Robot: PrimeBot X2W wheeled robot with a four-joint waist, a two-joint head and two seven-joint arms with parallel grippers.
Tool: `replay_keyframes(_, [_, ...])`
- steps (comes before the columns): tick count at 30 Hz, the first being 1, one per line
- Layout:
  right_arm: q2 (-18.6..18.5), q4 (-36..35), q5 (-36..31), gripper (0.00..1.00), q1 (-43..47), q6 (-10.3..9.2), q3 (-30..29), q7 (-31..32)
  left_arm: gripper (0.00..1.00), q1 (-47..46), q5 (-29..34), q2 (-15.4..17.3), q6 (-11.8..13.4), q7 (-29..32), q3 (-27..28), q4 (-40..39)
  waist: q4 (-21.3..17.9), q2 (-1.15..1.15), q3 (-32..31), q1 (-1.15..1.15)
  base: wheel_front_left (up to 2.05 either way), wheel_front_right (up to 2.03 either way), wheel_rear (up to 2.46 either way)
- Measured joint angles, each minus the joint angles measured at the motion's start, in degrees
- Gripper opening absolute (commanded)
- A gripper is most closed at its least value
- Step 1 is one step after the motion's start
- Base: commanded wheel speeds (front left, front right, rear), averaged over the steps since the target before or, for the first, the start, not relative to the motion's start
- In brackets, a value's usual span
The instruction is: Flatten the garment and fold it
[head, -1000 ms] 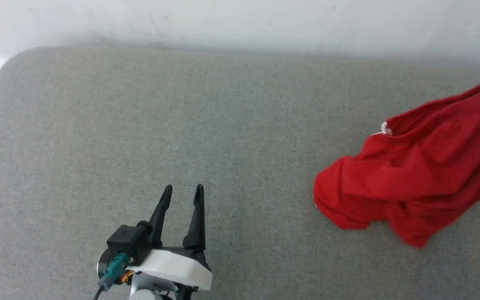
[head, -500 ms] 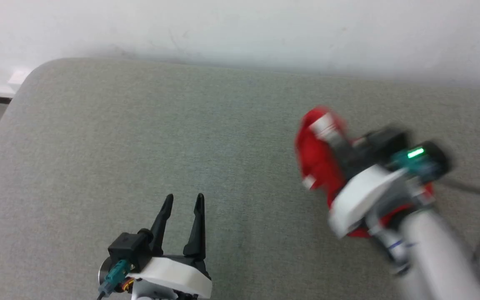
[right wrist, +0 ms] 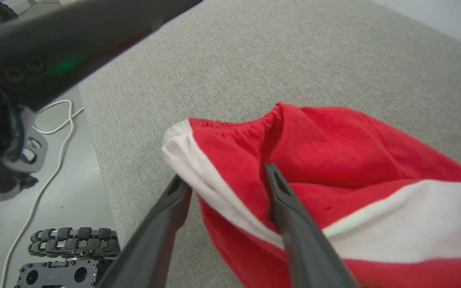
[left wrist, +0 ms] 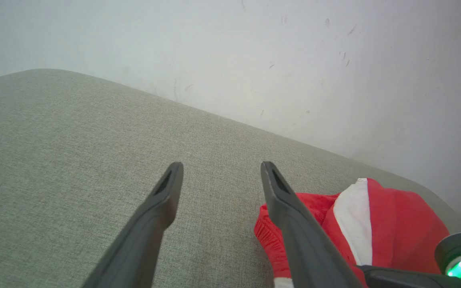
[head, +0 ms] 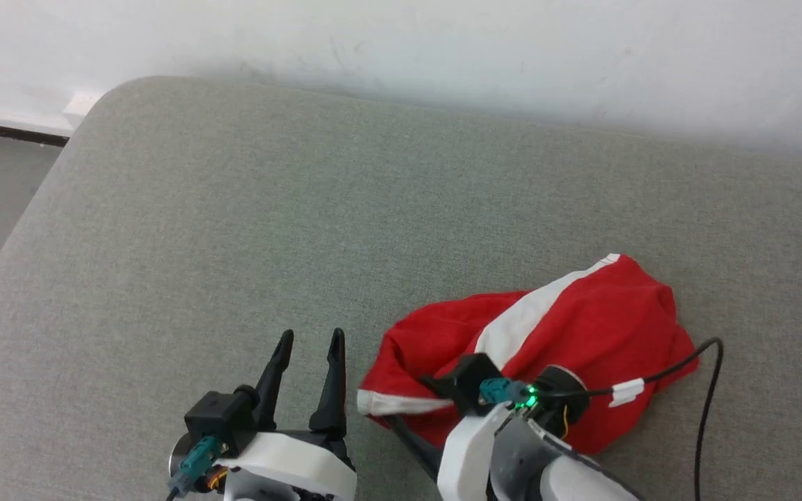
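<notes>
Red shorts [head: 582,327] with a white stripe are bunched on the grey cushion [head: 234,229]. The left gripper [head: 310,336] is spread wide beside them, the right gripper [right wrist: 226,176] around their white edge.

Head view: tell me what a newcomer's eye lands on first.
The crumpled red shorts, with a white side stripe, lie bunched on the grey cushion, right of centre near its front edge. The right claw stands open at their white-trimmed hem, with a fold of cloth inside it. The left claw is open and empty just to their left.
</notes>
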Motion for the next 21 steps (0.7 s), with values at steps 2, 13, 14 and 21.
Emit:
replay_keyframes(2, [-0.19,-0.36,0.23,1.00,-0.84,0.01,-1.37,-0.36,1.00,0.02,0.00,-0.24,0.01,0.00,0.21,0.02,-0.08,0.00,0.12,0.00,0.00,0.00,0.00])
replay_keyframes(13, [-9.33,-4.88,-0.40,1.00,-9.45,0.01,-18.96,2.31,1.00,-0.05,0.77,-1.29,-0.05,0.00,0.90,-0.78,-0.86,0.00,2.04,0.01,0.00,0.00,0.00])
replay_keyframes(14, [-9.99,-4.50,-0.41,1.00,-9.65,0.01,-20.71,3.55,1.00,-0.07,0.99,-1.36,-0.07,0.00,0.89,-0.85,-0.86,0.00,2.40,0.00,0.00,0.00,0.00])
replay_keyframes(21, [-13.39,-0.21,-2.33,1.00,-10.12,-0.01,-25.72,9.36,1.00,-1.37,1.54,-2.27,-1.04,0.00,0.43,-0.49,-0.20,0.00,5.13,0.01,0.00,0.00,0.00])
